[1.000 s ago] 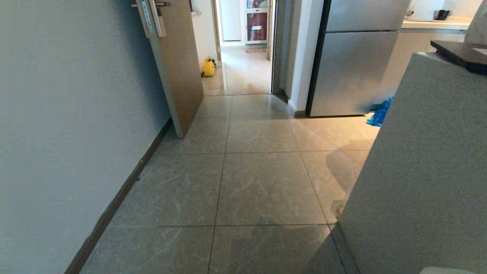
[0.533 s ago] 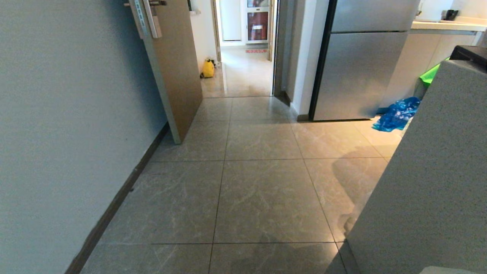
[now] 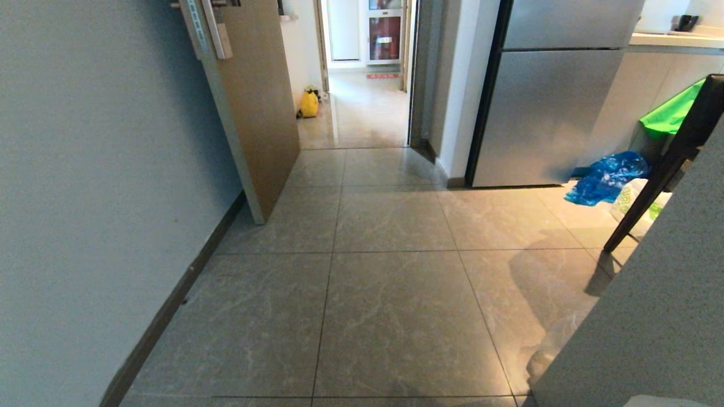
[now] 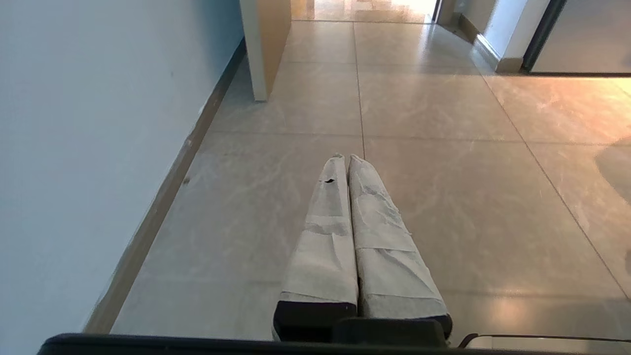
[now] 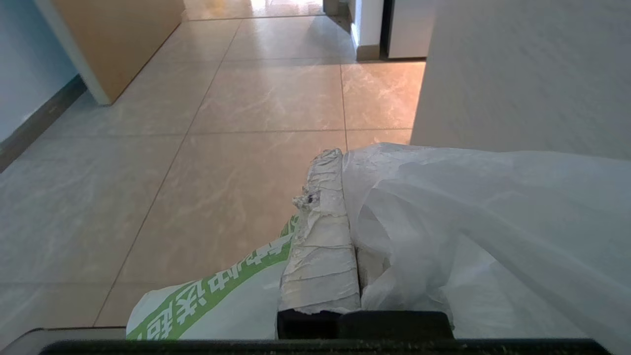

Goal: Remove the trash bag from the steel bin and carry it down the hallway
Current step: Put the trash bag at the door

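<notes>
The carry was under way: the right gripper (image 5: 340, 162) had its jaws clamped on the trash bag (image 5: 468, 212), mid-frame; left gripper (image 4: 345, 159) jaws together, empty. Next, steering toward the open hallway (image 3: 362, 113), upper centre.

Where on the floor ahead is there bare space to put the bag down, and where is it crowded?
Bare tiles of the hallway lie between the grey wall and the speckled counter side, up to the open brown door. Crowded: right of the fridge, where the blue bag, a white-green bag and a dark chair leg cluster.
</notes>
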